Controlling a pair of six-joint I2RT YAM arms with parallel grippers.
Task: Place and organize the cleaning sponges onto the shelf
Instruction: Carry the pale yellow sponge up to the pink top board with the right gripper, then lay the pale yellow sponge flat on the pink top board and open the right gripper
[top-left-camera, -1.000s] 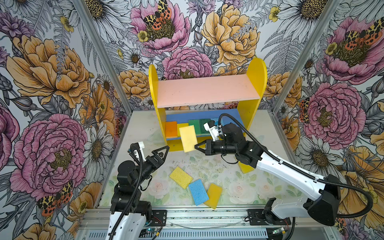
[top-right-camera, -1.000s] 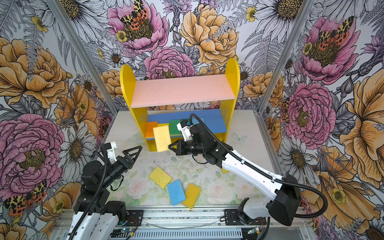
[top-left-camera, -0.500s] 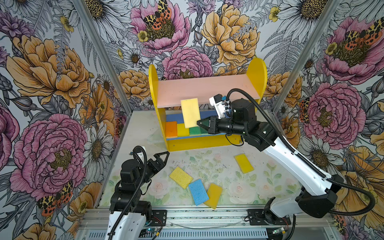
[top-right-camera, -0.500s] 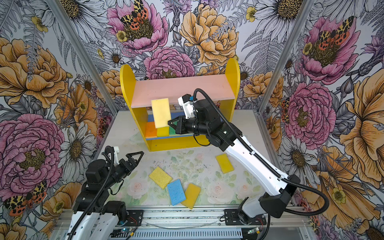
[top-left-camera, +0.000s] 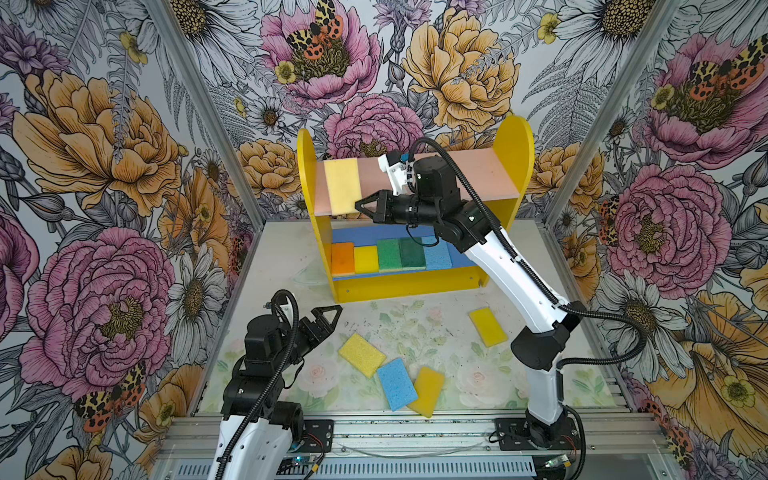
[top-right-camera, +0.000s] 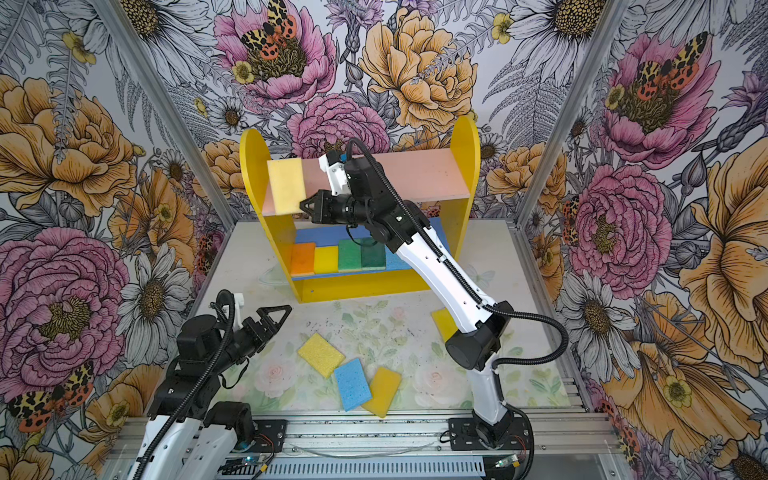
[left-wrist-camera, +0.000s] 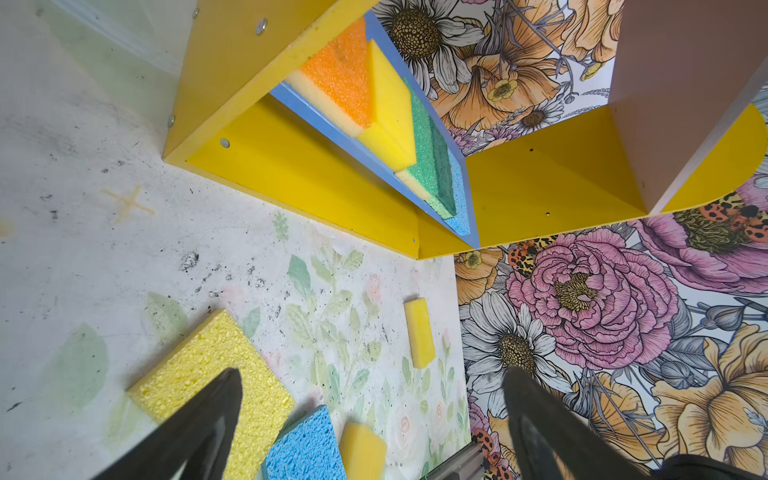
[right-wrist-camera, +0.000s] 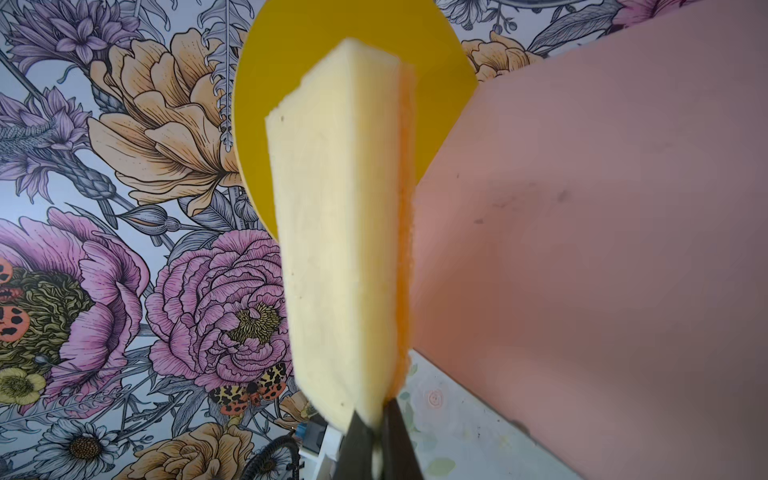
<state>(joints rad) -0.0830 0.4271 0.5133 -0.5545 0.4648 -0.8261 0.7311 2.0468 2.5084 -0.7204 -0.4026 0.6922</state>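
My right end effector (top-left-camera: 359, 205) pinches a pale yellow sponge (top-left-camera: 343, 187) over the shelf's (top-left-camera: 519, 141) pink board (top-left-camera: 478, 174), upper centre of frame, likely starting a second row; left end effector (top-left-camera: 323, 322) gapes idle

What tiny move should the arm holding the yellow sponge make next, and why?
Probably ease the yellow sponge down flat onto the pink board, ready to let go. The right gripper is shut on its edge, the sponge hangs over that board's left end, and the blue board below already holds five.
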